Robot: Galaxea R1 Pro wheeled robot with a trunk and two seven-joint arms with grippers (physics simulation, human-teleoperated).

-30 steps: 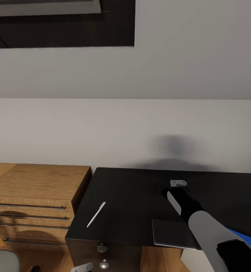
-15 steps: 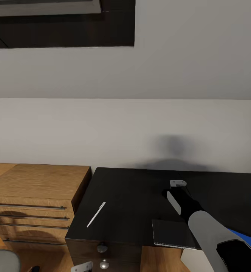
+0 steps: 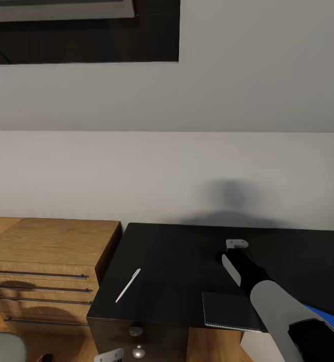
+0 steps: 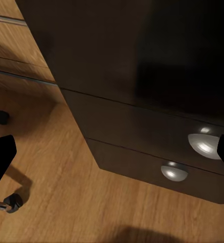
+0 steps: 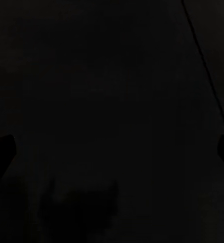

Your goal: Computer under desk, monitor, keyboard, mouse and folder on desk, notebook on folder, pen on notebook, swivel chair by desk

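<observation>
Notebook (image 3: 230, 310): lower centre, flat at the worktop (image 3: 177, 261) front edge, folder (image 3: 328, 322) at lower right.
Pen (image 3: 128, 285): lower left.
Right end effector (image 3: 236, 245): over the worktop, spread wide, empty.
Advice: grip the notebook by its overhanging edge.

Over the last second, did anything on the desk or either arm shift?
Nothing visibly changed. The pen, the notebook and the blue folder lie where they were on the desk, and the right arm still reaches over it.
</observation>
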